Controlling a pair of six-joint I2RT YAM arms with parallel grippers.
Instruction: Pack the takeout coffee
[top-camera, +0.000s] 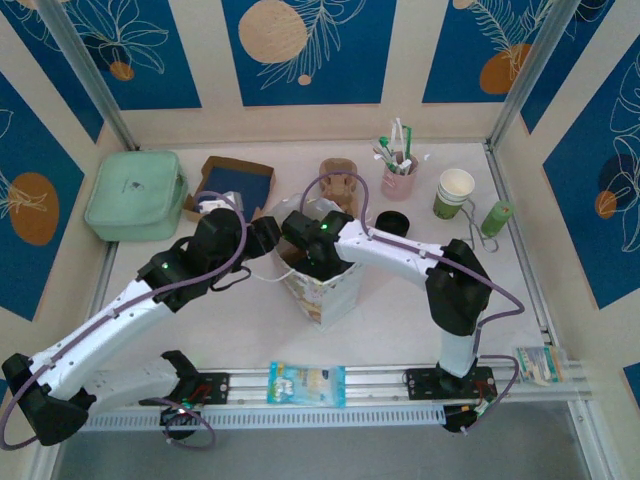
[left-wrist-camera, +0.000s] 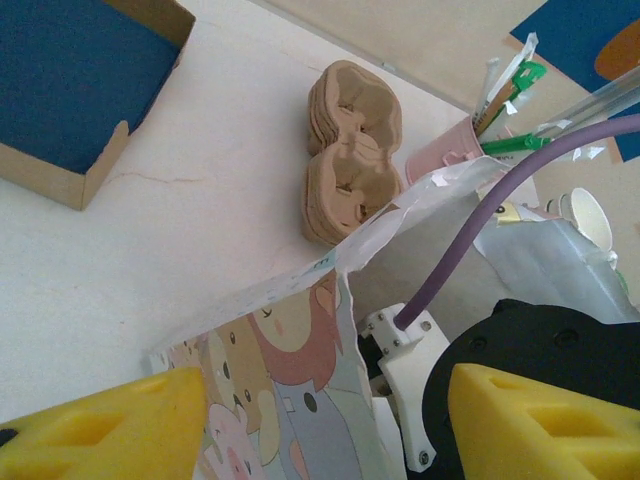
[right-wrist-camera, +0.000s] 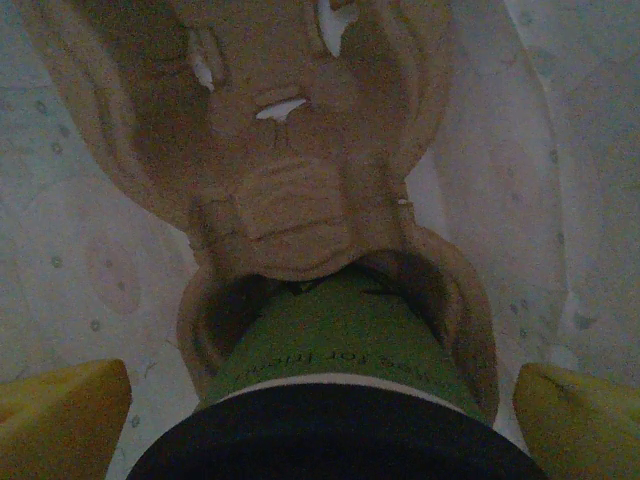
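Takeout coffee (right-wrist-camera: 340, 335) sits in pulp carrier (right-wrist-camera: 290, 200) inside paper bag (top-camera: 330, 295). Right gripper (right-wrist-camera: 320, 410) released astride it; left gripper (left-wrist-camera: 325, 405) released at bag rim.

The coffee (right-wrist-camera: 335, 335) is a small paper cup seen from above its top. A round black lid (right-wrist-camera: 330, 440) is closed over it, a thin cream band shows below the lid, and the green lower part carries dark print. The cup stands with its base seated in the near well of a brown pulp carrier (right-wrist-camera: 290, 190), which lies inside a pale bag (right-wrist-camera: 90, 230).
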